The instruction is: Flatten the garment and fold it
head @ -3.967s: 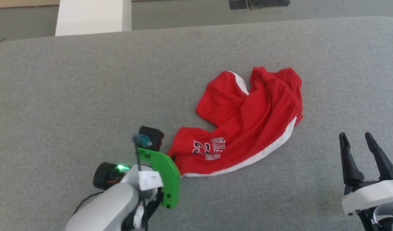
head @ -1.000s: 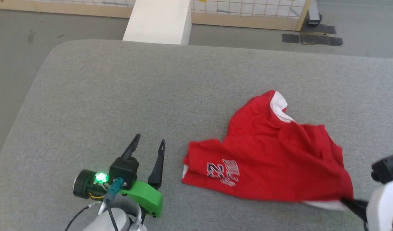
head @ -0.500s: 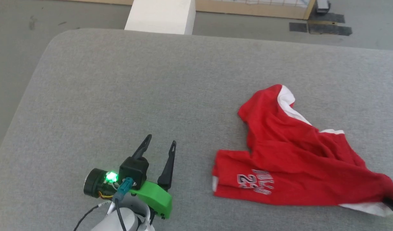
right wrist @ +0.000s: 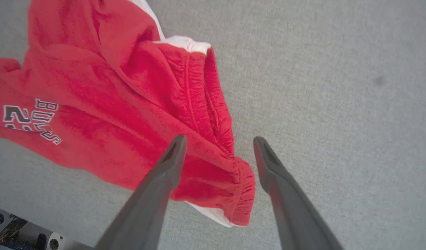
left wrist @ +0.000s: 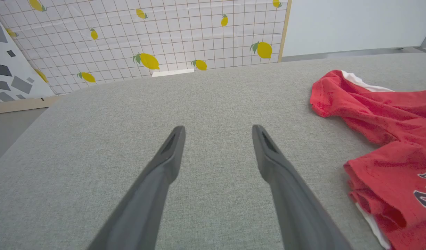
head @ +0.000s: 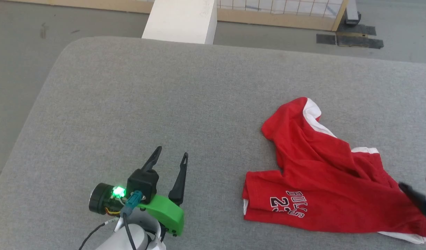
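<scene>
Right wrist view has the right tool (right wrist: 219, 138) spread wide over the garment (right wrist: 95, 86), empty; left tool (left wrist: 218, 127) spread, empty.

The garment (head: 324, 180) is soft, matt red jersey cloth. The table (head: 164, 97) is covered in coarse grey woven fabric. The bracket (head: 164, 211) on the left gripper (head: 172, 151) is smooth green plastic.

Grey fabric-covered table (head: 164, 86), rounded far-left corner. Dull grey floor (head: 25, 41) to left and far side. White block (head: 181, 21) just past far edge. Wood-framed panel (head: 275, 19) beyond, holding white grid sheet (left wrist: 164, 34) printed with yellow lemons. Black patches (head: 350, 40) on floor, far right. Even, bright light.
</scene>
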### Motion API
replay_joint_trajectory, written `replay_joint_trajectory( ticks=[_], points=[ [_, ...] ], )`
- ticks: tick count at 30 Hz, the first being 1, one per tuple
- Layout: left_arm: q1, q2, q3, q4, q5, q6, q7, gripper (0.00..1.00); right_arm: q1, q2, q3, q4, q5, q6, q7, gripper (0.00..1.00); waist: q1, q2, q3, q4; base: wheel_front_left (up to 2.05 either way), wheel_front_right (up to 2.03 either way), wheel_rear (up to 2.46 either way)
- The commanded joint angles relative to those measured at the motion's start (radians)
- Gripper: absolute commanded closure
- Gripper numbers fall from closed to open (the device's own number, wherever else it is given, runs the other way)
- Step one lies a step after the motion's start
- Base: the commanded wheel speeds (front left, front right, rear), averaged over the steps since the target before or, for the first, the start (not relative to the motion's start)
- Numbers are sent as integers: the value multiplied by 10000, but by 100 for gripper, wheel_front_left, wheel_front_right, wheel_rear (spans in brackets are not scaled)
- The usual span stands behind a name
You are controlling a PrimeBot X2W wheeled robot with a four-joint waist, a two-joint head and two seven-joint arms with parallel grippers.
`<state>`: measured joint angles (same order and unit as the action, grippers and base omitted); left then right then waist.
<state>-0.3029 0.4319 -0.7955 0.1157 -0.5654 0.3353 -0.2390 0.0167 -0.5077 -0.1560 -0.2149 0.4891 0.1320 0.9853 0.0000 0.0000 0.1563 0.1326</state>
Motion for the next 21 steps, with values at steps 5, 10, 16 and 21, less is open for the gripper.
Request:
replay_joint_trajectory(
  ticks=[5, 10, 16, 21],
  points=[
    [-161, -142, -33, -10, -120, -39, 2, 0, -973, -562, 745, -760, 249, -13, 426, 0, 0, 0, 1, 140, 0, 0, 0],
    [-313, -249, -88, -74, -53, -45, -12, 0, -2258, -1054, 1886, -391, 255, -13, 933, 0, 0, 0, 454, 519, 0, 0, 0],
    [-418, -331, -124, -24, 21, -58, -52, 0, -3615, -1457, 3082, 1624, -42, -13, 1443, 0, 0, 0, 970, 1123, 0, 0, 0],
    [-419, -397, -84, 26, 48, -27, -99, 0, -3748, -1680, 3661, 2830, -198, -13, 1573, 0, 0, 0, 1235, 1513, 0, 0, 0]
  ],
)
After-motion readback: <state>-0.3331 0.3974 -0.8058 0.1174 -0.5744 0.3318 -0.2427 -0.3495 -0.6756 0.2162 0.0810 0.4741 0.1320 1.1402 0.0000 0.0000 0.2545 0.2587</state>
